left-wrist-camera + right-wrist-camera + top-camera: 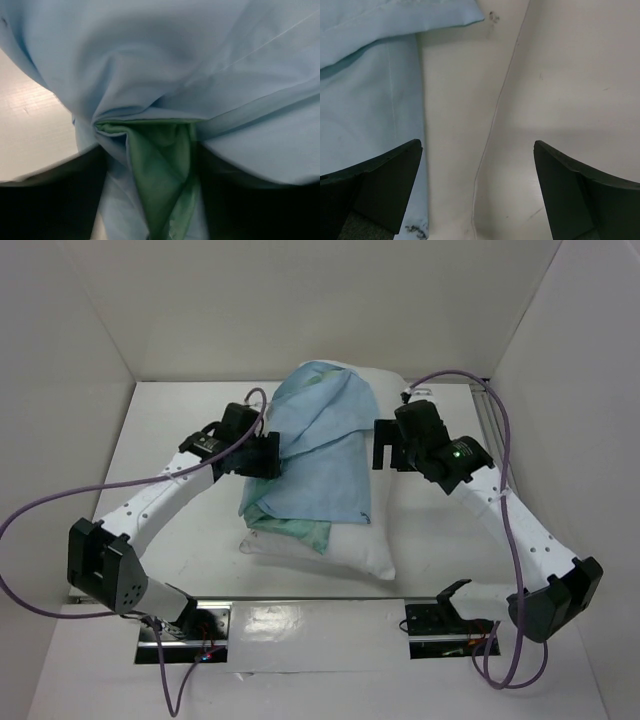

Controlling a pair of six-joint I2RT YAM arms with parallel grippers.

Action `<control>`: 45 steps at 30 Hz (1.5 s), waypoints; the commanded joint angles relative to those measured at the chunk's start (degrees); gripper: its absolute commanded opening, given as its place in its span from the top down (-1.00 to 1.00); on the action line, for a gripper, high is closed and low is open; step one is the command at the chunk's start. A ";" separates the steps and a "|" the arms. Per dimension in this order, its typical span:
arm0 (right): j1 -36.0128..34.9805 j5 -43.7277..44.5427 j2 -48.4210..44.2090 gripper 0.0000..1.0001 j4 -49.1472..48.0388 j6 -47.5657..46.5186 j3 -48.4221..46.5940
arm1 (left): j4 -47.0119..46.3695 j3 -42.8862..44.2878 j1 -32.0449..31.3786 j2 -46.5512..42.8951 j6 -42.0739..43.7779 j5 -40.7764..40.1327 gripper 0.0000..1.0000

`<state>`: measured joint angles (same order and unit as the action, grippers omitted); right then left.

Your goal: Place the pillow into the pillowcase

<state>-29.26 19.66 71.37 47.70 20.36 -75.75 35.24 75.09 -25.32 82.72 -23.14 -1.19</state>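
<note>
Top external view has the white pillow [350, 545] lying in the middle of the table [170, 430]. The pale blue pillowcase [320, 435] is draped across its far and left parts, and a green lining [300, 532] peeks out at the near edge. The left gripper [268, 456] sits at the case's left edge. Its wrist camera shows cloth gathered between dark, blurred fingers, so it seems to be closing on the fabric. The right gripper [384, 445] hangs at the pillow's right side, jaws spread wide over white surface just beside the pillowcase edge.
</note>
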 commanded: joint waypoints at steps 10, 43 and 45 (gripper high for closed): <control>-8.97 -10.34 -2.82 -1.00 2.75 -0.32 0.95 | 8.34 38.21 8.08 3.06 -4.46 -14.00 1.00; -23.74 -15.35 17.99 1.00 -14.13 -1.63 -5.88 | 10.01 45.13 21.98 -3.09 -3.59 -11.37 1.00; -24.27 -16.40 22.12 1.00 -14.82 -4.08 -15.36 | 10.55 46.54 22.51 -3.09 -3.58 -11.99 1.00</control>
<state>-52.75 6.61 89.30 40.69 19.99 -81.91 48.49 116.64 -3.44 82.35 -27.24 -13.93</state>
